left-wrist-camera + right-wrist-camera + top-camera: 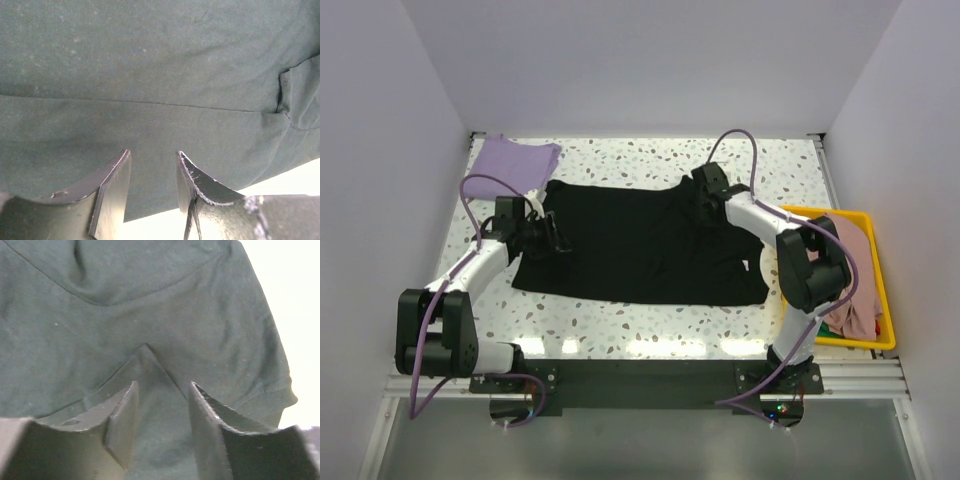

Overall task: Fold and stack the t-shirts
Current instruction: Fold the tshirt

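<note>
a black soft cloth t-shirt [630, 250] lies spread flat in the middle of the white speckled bench [620, 160]. its long axis runs from the left of the frame to the right. the right wrist view shows a curved, neckline-like seam and a hemmed sleeve, so the collar end seems to point toward the right side, though i cannot tell this for sure.

the left tool [554, 240] sits at the shirt's left edge. in its own camera both dark fingers [112, 190] stand apart with nothing between them, so it is released, with black cloth and a strip of bright bench past the tips.

the right tool [703, 197] is over the shirt's upper right corner. its fingers [122, 420] are spread, and a small peaked ridge of black cloth stands loose in the gap, not pinched; released.

a folded pale lavender cloth t-shirt [512, 158] rests in the upper left corner of the bench, just beside the black one's corner. at the right edge, a yellow plastic bin [883, 290] holds a crumpled dusty pink cloth t-shirt [855, 250].
</note>
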Robot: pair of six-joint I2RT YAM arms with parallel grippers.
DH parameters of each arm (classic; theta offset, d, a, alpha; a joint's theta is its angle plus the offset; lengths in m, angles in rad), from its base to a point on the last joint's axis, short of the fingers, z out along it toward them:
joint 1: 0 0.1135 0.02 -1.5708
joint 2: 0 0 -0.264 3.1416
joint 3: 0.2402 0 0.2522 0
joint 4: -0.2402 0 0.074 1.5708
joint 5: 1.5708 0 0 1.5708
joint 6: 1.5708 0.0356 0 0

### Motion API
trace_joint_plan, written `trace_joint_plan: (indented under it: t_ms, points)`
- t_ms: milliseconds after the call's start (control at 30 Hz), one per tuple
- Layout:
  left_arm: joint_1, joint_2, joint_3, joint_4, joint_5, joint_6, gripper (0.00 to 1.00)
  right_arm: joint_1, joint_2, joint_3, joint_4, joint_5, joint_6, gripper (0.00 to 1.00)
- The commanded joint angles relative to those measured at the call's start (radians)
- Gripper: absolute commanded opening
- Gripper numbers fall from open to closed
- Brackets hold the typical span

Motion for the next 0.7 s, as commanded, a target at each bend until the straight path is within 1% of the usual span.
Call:
trace_joint_plan:
  t_ms: [0,133,200,233,367,567,667]
  points:
    - [-0.006,-0.005,0.000,0.018,0.000,0.016,0.46,0.002,-0.060,0.004,0.017,0.017,0.032,0.49]
    - [-0.006,-0.002,-0.002,0.018,0.003,0.015,0.46,0.059,-0.061,0.027,0.019,-0.009,0.038,0.49]
    - [-0.006,0.000,0.000,0.019,0.005,0.015,0.46,0.116,-0.041,0.059,0.008,-0.015,0.043,0.49]
    - [-0.006,0.000,0.000,0.018,0.005,0.015,0.46,0.152,-0.007,0.086,0.002,-0.017,0.047,0.48]
    - [-0.005,-0.002,0.000,0.016,0.003,0.016,0.46,0.212,0.064,0.126,-0.015,-0.040,0.072,0.47]
    - [-0.006,-0.005,-0.002,0.018,0.003,0.016,0.46,0.266,0.123,0.160,-0.036,-0.040,0.089,0.45]
    - [-0.006,-0.005,-0.002,0.018,0.003,0.016,0.46,0.271,0.143,0.155,-0.032,-0.054,0.095,0.42]
